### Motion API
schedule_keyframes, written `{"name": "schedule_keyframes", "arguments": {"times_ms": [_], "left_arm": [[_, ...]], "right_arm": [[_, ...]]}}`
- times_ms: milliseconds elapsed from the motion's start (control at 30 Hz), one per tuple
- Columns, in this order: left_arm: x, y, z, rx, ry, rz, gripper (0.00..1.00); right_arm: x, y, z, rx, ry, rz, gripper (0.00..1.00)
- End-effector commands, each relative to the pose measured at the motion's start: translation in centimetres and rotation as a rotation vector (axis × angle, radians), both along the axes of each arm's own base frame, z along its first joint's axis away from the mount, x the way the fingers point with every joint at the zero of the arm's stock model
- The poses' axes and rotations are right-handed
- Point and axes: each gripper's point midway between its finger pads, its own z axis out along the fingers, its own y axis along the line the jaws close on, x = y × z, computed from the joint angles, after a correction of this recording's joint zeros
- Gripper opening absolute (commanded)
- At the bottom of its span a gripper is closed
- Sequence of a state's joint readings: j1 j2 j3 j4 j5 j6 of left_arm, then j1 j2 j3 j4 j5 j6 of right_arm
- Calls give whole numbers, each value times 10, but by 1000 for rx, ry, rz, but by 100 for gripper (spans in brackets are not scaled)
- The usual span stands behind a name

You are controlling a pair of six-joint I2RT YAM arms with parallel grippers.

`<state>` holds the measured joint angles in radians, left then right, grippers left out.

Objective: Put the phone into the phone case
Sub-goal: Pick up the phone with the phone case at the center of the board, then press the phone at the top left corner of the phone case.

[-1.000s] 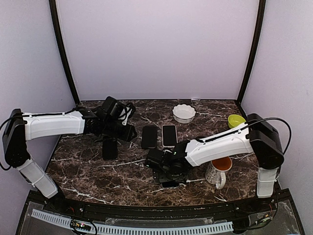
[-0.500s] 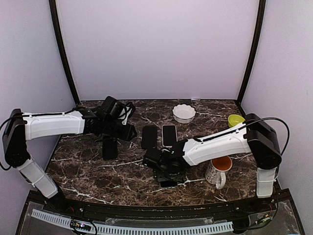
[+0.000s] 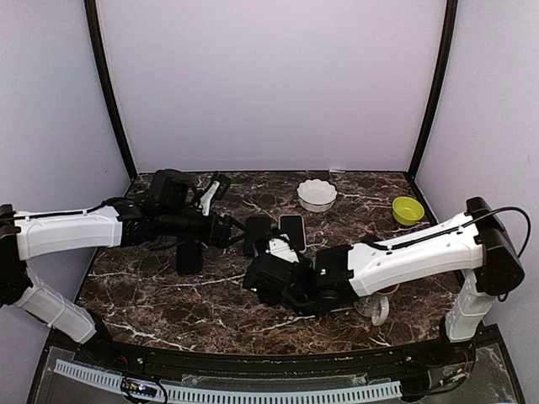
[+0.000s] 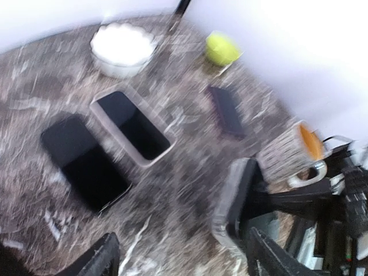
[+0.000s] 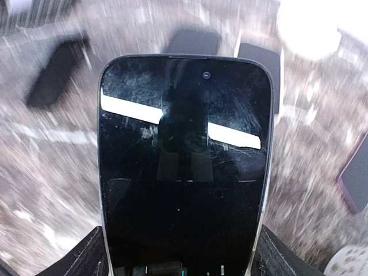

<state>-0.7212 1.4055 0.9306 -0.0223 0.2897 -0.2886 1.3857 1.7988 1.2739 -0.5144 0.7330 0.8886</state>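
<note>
While right fingers [image 5: 87,254] grasp the phone [image 5: 184,161] | left fingers [image 4: 104,259] spread, released | mug [image 4: 287,156] print too blurred to read

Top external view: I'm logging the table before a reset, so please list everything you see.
phone: 1, black, upright in right gripper
phone case: 1, pale-rimmed, table centre
black slabs: 2, flat, one beside the case, one at table left
white bowl: 1, scalloped, far centre
green bowl: 1, far right
mug: 1, patterned, orange inside, near right, partly hidden
dark slab: 1, between green bowl and mug
table: 1, dark marble
left gripper: open, empty
right gripper: shut on the phone
</note>
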Motion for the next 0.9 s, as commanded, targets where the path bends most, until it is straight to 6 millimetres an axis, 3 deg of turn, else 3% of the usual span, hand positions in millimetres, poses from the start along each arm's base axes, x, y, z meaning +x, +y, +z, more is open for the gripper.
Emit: {"name": "schedule_keyframes", "arguments": {"times_ms": [0,100,167,267,433,567,700,767,867], "left_arm": [[-26,-9,90,-340,-197,-101,80],[-40,-3,114,-468,-259,-126,83],[-49,-6,119,-524,-242,-149,83],[-52,-11,120,-533,-232,-169,83],[-57,-21,120,-518,-237,-200,76],[-67,-27,125,-526,-251,-236,56],[-77,-28,128,-541,-277,-272,15],[-81,-28,127,-543,-280,-285,4],[-87,-28,123,-539,-277,-312,0]], "right_arm": [[23,2,81,106,-305,-62,36],[18,8,110,136,-396,-32,36],[11,13,128,164,-449,-6,36],[3,19,149,196,-504,17,36],[-10,28,167,206,-560,57,36],[-15,31,169,182,-575,67,36],[-14,28,172,190,-583,60,36],[-14,26,175,191,-589,56,36],[-14,21,177,190,-594,53,36]]}}
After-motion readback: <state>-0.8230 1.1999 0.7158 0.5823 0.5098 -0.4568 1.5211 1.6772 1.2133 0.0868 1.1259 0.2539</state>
